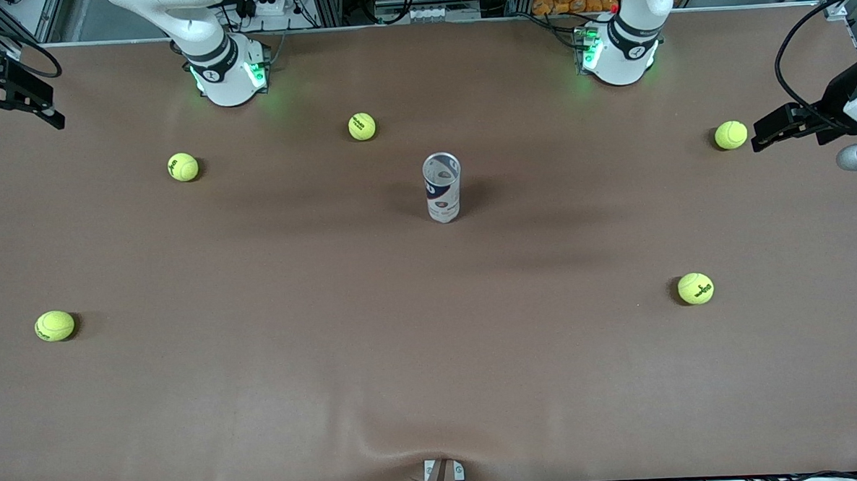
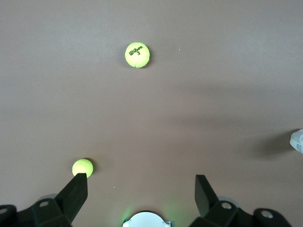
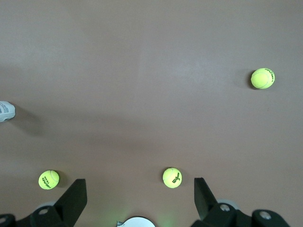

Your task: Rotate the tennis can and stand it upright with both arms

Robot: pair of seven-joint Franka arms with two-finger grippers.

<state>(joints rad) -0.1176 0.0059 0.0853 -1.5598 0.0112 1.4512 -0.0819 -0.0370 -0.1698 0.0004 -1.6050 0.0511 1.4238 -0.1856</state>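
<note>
Midway between the two bases the tennis can stands upright and empty, probably light, thin-walled and slick, best pinched gently across its labelled middle, while the left gripper and right gripper wait at the table ends, fingers apart.

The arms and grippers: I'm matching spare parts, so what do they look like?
Both arms are white with dark bands at the joints, and their bases glow green. The left gripper and right gripper each have two black wedge-shaped fingers on a black body. A black cable loops above the left arm's wrist, which has a white shell and a grey cap.
</note>
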